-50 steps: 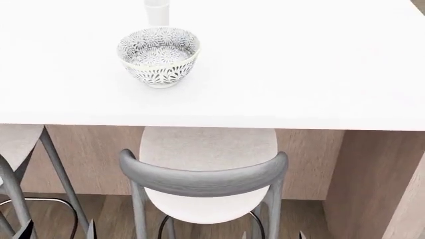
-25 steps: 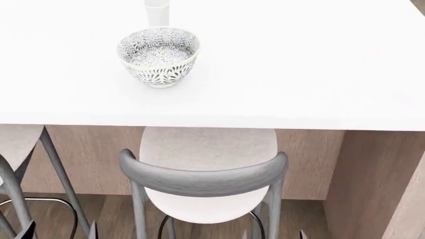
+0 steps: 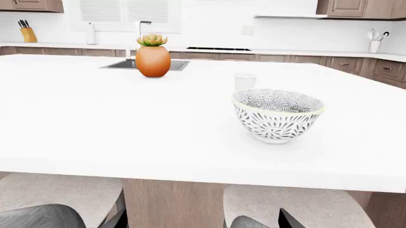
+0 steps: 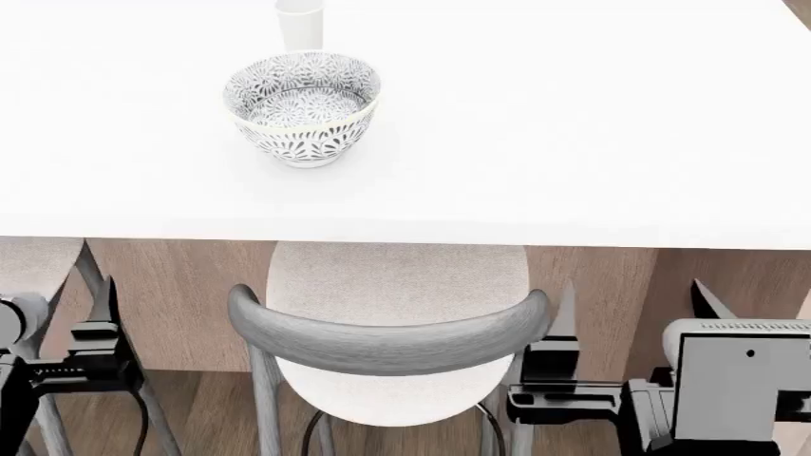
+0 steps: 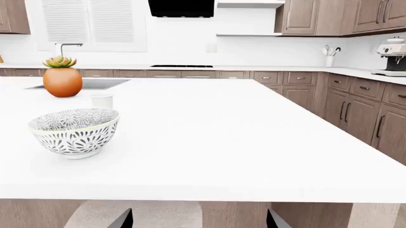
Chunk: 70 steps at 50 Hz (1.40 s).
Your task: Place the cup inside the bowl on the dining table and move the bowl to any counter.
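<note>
The patterned bowl [image 4: 302,104] stands upright on the white dining table [image 4: 571,142], near its front edge. Just behind the bowl stands the white cup [image 4: 299,21], apart from it. Both also show in the wrist views: the bowl [image 3: 278,115] [image 5: 75,131] and the cup [image 3: 245,81] [image 5: 101,100]. My left gripper [image 3: 203,221] and right gripper [image 4: 633,313] [image 5: 199,219] hang below the table's edge, well short of the bowl. Both are open and hold nothing. A grey-white counter [image 5: 374,73] runs along the walls.
A grey-backed chair [image 4: 386,332] is tucked under the table between my arms, and a second stool [image 4: 26,266] stands at the left. An orange pot with a succulent [image 3: 153,57] stands beside a sink [image 3: 144,65] in the table's far side. Wooden cabinets [image 5: 355,102] line the walls.
Both arms have risen into the head view; a second ago only their fingertips showed at the bottom edge. Bowl and cup have not moved.
</note>
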### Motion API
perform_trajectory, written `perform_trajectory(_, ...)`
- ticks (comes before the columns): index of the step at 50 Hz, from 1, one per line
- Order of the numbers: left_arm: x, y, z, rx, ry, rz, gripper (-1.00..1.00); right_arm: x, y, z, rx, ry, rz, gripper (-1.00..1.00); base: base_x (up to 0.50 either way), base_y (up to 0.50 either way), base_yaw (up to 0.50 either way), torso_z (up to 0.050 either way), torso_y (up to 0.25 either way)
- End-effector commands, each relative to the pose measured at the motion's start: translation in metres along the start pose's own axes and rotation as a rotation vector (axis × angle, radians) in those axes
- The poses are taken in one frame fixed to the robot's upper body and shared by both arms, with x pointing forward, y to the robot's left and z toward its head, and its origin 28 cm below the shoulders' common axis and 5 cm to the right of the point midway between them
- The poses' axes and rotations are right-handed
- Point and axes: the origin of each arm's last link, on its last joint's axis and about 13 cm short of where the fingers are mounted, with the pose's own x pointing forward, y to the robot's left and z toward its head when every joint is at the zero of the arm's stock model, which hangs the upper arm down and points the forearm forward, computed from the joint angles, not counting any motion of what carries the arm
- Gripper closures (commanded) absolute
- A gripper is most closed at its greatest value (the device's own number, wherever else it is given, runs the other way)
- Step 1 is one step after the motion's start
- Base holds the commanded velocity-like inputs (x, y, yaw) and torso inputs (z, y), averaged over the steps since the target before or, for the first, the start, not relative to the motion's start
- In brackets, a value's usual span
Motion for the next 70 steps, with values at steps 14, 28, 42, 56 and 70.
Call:
perform_trajectory(14,0.027,0.028,0.074,-0.013,0.053,-0.022,-1.0,0.005,-0.036,0.067,-0.063,-0.026,-0.005,-1.0,0.19,0.12,0.0,0.0,0.0)
perform_trajectory(28,0.026,0.028,0.069,-0.007,0.063,-0.03,-1.0,0.002,-0.037,0.065,-0.067,-0.02,-0.002,-1.0,0.46,0.29,0.0,0.0,0.0)
perform_trajectory(42,0.025,0.025,0.066,-0.005,0.076,-0.052,-1.0,0.004,-0.035,0.065,-0.064,-0.026,0.009,-1.0,0.47,0.27,0.0,0.0,0.0)
perform_trajectory(56,0.023,0.024,0.064,-0.003,0.085,-0.059,-1.0,0.006,-0.033,0.061,-0.067,-0.017,0.023,-1.0,0.5,0.0,0.0,0.0,0.001)
perform_trajectory(70,0.022,0.024,0.061,0.001,0.093,-0.06,-1.0,0.006,-0.032,0.061,-0.07,-0.008,0.028,-1.0,0.5,0.0,0.0,0.0,0.001)
